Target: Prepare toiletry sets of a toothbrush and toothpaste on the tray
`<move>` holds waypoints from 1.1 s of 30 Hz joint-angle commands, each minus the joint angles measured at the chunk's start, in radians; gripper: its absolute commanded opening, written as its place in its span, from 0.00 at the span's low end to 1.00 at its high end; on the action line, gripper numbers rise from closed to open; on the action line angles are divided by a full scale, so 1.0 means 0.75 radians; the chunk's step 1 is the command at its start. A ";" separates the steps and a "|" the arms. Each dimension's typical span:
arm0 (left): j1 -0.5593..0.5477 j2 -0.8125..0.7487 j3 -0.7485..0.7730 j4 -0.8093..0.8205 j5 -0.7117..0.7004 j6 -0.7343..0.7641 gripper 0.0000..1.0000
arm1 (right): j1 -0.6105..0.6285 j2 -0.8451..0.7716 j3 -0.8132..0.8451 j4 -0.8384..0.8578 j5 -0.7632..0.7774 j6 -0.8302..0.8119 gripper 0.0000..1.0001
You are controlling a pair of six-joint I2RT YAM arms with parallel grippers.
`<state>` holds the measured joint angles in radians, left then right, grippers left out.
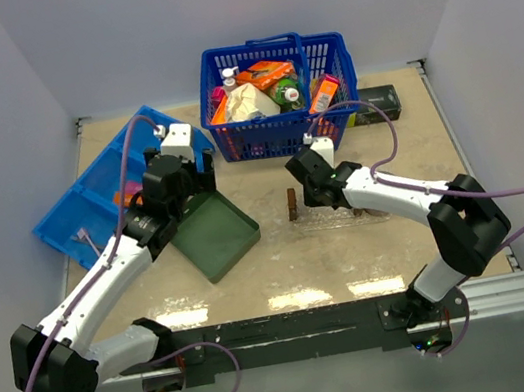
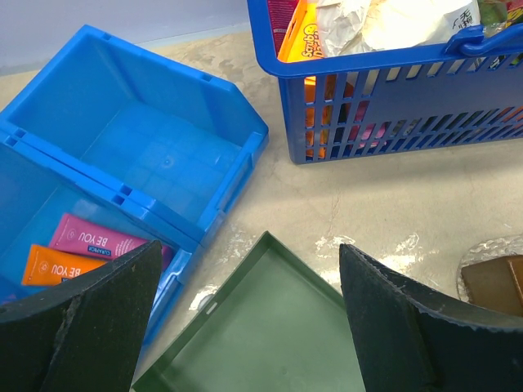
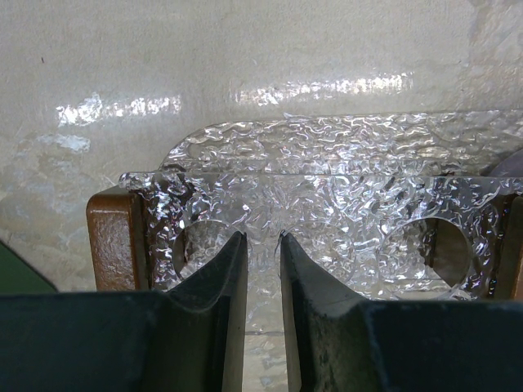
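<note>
The clear tray (image 3: 327,155) lies mid-table, a brown wooden handle (image 3: 114,241) at its near-left end. My right gripper (image 3: 260,237) is shut on the tray's upright clear end wall, between two round holes. From above, the tray (image 1: 338,221) shows as a faint glint under the right gripper (image 1: 314,192). Pink toothpaste (image 2: 86,238) and orange toothpaste (image 2: 57,263) lie flat in the blue divided bin (image 2: 163,155). My left gripper (image 2: 249,249) hangs open over the dark green tray (image 2: 270,327), holding nothing. Toothbrushes are in view in the bin's near-left part.
A blue shopping basket (image 1: 279,91) full of packets stands at the back centre. The dark green square tray (image 1: 213,233) sits beside the blue bin (image 1: 90,201) on the left. A dark box (image 1: 379,99) rests right of the basket. White walls enclose the table.
</note>
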<state>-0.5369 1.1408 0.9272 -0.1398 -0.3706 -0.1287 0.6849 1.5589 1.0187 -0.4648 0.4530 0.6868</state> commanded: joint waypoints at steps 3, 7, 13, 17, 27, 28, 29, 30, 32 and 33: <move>0.004 -0.026 0.036 0.031 0.003 -0.006 0.93 | -0.005 -0.025 0.049 -0.022 0.073 0.015 0.04; 0.006 -0.028 0.034 0.029 0.001 -0.006 0.93 | -0.005 -0.023 0.049 -0.012 0.067 0.011 0.04; 0.004 -0.026 0.034 0.029 0.001 -0.006 0.93 | -0.003 -0.025 0.053 -0.010 0.063 0.003 0.08; 0.002 -0.028 0.034 0.031 0.003 -0.006 0.93 | -0.005 -0.035 0.053 -0.010 0.061 -0.002 0.16; 0.004 -0.028 0.034 0.029 0.005 -0.006 0.93 | -0.003 -0.062 0.071 -0.022 0.073 -0.006 0.35; 0.004 -0.028 0.034 0.031 0.007 -0.008 0.93 | -0.005 -0.066 0.069 -0.022 0.075 -0.004 0.36; 0.004 -0.028 0.034 0.031 0.007 -0.008 0.93 | -0.005 -0.070 0.071 -0.022 0.077 -0.004 0.38; 0.004 -0.028 0.034 0.029 0.007 -0.010 0.93 | -0.005 -0.072 0.069 -0.018 0.077 -0.004 0.38; 0.004 -0.030 0.034 0.031 0.009 -0.012 0.93 | -0.005 -0.078 0.071 -0.020 0.077 -0.004 0.39; 0.004 -0.028 0.032 0.031 0.009 -0.012 0.93 | -0.005 -0.082 0.073 -0.020 0.075 -0.004 0.39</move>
<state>-0.5369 1.1408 0.9272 -0.1436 -0.3702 -0.1303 0.6849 1.5448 1.0340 -0.4759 0.4660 0.6777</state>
